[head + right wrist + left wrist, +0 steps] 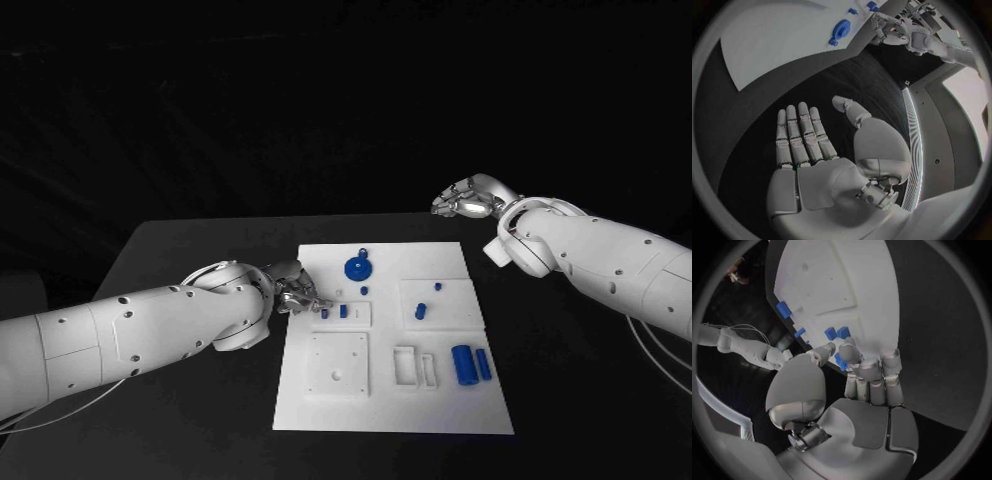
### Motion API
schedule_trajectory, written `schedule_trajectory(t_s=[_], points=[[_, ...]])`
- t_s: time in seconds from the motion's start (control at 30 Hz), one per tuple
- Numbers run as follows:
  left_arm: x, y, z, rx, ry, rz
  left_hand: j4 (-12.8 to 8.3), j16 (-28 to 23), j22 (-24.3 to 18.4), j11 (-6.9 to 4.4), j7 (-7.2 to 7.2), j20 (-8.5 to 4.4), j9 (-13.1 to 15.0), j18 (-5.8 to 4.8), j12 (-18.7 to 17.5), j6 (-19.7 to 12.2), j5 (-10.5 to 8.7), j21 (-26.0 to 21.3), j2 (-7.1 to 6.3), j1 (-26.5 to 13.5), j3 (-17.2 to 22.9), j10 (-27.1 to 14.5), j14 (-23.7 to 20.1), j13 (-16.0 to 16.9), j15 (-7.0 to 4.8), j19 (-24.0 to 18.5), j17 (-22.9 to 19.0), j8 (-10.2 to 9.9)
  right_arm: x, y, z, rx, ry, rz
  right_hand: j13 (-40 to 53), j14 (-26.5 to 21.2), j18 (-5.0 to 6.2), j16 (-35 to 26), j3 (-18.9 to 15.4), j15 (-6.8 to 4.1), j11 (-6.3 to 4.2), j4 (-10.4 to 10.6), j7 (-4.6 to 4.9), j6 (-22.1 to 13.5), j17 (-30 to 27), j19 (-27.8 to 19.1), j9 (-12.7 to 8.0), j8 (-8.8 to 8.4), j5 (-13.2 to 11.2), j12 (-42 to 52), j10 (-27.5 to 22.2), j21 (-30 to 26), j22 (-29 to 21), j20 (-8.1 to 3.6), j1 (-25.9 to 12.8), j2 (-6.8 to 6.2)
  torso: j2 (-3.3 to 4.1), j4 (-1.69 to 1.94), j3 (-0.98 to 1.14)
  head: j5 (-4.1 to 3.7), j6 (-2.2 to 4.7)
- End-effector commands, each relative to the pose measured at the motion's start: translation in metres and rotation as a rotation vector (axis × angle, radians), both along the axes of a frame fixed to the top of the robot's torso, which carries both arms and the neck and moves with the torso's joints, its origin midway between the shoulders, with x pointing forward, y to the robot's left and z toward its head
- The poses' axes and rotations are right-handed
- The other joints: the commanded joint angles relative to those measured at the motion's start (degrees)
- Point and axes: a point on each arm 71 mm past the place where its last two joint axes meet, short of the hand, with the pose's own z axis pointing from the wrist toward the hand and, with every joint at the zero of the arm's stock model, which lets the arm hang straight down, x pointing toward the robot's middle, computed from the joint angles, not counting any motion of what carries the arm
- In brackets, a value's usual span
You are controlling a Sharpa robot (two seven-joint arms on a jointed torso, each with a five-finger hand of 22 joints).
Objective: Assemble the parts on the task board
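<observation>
Head view: the white task board (pixel 392 340) lies mid-table. The left hand (pixel 296 290) sits at its left edge, fingertips by two small blue pegs (pixel 335 312). A blue disc (pixel 358 267) lies at the far end, and blue cylinders (pixel 472 363) near right. The right hand (pixel 469 198) hovers beyond the board's far right corner.

Left wrist view: the left hand (pixel 856 371) has its fingers curled onto the board (pixel 848 290), touching a blue part (pixel 842 361); I cannot tell whether it grips it.

Right wrist view: the right hand (pixel 814 150) is spread flat, holding nothing, over black table (pixel 786 95).
</observation>
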Motion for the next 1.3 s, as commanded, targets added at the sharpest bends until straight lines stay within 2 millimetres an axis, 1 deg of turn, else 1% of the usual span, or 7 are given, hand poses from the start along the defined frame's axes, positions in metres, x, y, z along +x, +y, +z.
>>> schedule_trajectory(t_s=[0.03,0.1,0.17,0.53,0.63,0.87,1.3], points=[[-0.0051,-0.0023,-0.0052,-0.003,0.067,-0.043,-1.72,-0.44,-0.09,0.48,0.1,-5.35,-0.32,0.03,-0.25,-0.18,1.68,-0.44,0.5,1.37,-0.31,-0.07,-0.26,-0.09,0.27,-0.39,-0.07,-0.59,-0.0006,0.0,-0.0011,0.001,0.004,0.007,-0.08,-0.36,-0.32,0.36,-0.28,0.09,0.24,0.02,0.01,-0.52,-0.09,-0.43,-0.06,0.11,0.38,-0.18,0.06,-0.28,0.06,0.0,-0.16,-0.13,0.03,0.0,-0.01,-0.02,-0.11],[-0.0067,-0.0009,-0.0067,-0.009,0.079,-0.043,-2.97,-0.52,-0.12,0.52,0.15,-5.31,-0.5,-0.07,-0.29,-0.13,2.86,-0.51,0.86,2.0,-0.66,-0.14,-0.32,-0.11,0.3,-0.46,-0.09,-0.85,-0.0008,-0.0002,-0.0018,0.0,0.005,0.007,-0.08,-0.37,-0.32,0.36,-0.28,0.09,0.24,0.02,0.01,-0.52,-0.09,-0.43,-0.06,0.11,0.38,-0.18,0.06,-0.28,0.07,0.0,-0.16,-0.12,0.01,0.01,-0.03,0.0,-0.14],[-0.0082,0.0012,-0.0091,-0.021,0.103,-0.04,-3.63,-0.56,-0.15,0.56,0.19,-5.29,-0.62,-0.12,-0.33,-0.18,2.85,-0.58,0.79,2.25,-0.86,-0.21,-0.36,-0.13,0.33,-0.53,-0.1,-1.03,-0.0009,-0.0003,-0.0028,0.0,0.007,0.007,-0.08,-0.37,-0.32,0.37,-0.27,0.09,0.24,0.02,0.01,-0.52,-0.1,-0.43,-0.06,0.12,0.39,-0.18,0.07,-0.29,0.07,0.0,-0.16,-0.11,0.01,0.0,-0.04,0.0,-0.13],[-0.0085,0.0033,-0.0105,-0.036,0.124,-0.032,-5.81,-0.72,-0.3,0.62,0.23,-5.28,-0.95,-0.32,-0.38,0.09,0.03,-0.85,1.83,3.26,-0.86,-0.27,-0.46,-0.21,0.37,-0.56,-0.12,-1.47,-0.0012,-0.0002,-0.004,0.0,0.009,0.007,-0.07,-0.38,-0.31,0.4,-0.26,0.09,0.24,0.01,0.01,-0.53,-0.14,-0.43,-0.07,0.12,0.39,-0.19,0.07,-0.31,0.09,0.0,-0.15,-0.09,0.02,0.03,0.0,-0.01,-0.24],[-0.0081,0.0034,-0.0103,-0.039,0.122,-0.03,-5.96,-0.75,-0.31,0.66,0.31,-5.26,-1.05,-0.38,-0.39,-0.04,-0.31,-0.9,2.81,3.24,-0.84,-0.29,-0.48,-0.23,0.43,-0.58,-0.12,-1.65,-0.0012,-0.0003,-0.004,0.0,0.009,0.006,-0.08,-0.38,-0.31,0.41,-0.26,0.09,0.24,0.01,0.01,-0.53,-0.15,-0.43,-0.08,0.12,0.38,-0.2,0.07,-0.32,0.09,0.0,-0.15,-0.09,0.01,0.02,0.0,-0.01,-0.28],[-0.0064,0.005,-0.0099,-0.048,0.113,-0.017,-6.74,-0.7,-0.21,0.87,0.51,-5.26,-1.19,-0.5,-0.33,-0.47,-0.82,-0.89,6.41,3.23,-1.42,-0.4,-0.63,-0.18,0.6,-0.79,-0.02,-2.1,-0.0011,-0.0001,-0.0041,0.0,0.009,0.006,-0.07,-0.39,-0.31,0.43,-0.27,0.1,0.24,0.02,0.01,-0.53,-0.18,-0.42,-0.08,0.13,0.38,-0.2,0.07,-0.34,0.1,0.01,-0.16,-0.08,0.02,-0.02,0.07,0.03,-0.22],[-0.0054,0.0057,-0.009,-0.065,0.103,-0.013,-7.45,-0.67,-0.16,0.95,0.62,-5.27,-1.25,-0.53,-0.31,-0.8,-0.82,-0.87,6.06,3.26,-1.92,-0.48,-0.71,-0.15,0.67,-0.89,0.04,-2.39,-0.0012,-0.0011,-0.0041,0.0,0.01,0.005,-0.07,-0.4,-0.3,0.48,-0.27,0.09,0.24,0.03,0.01,-0.53,-0.23,-0.41,-0.09,0.15,0.38,-0.21,0.09,-0.37,0.13,0.01,-0.17,-0.06,-0.01,0.01,0.05,0.11,0.1]])
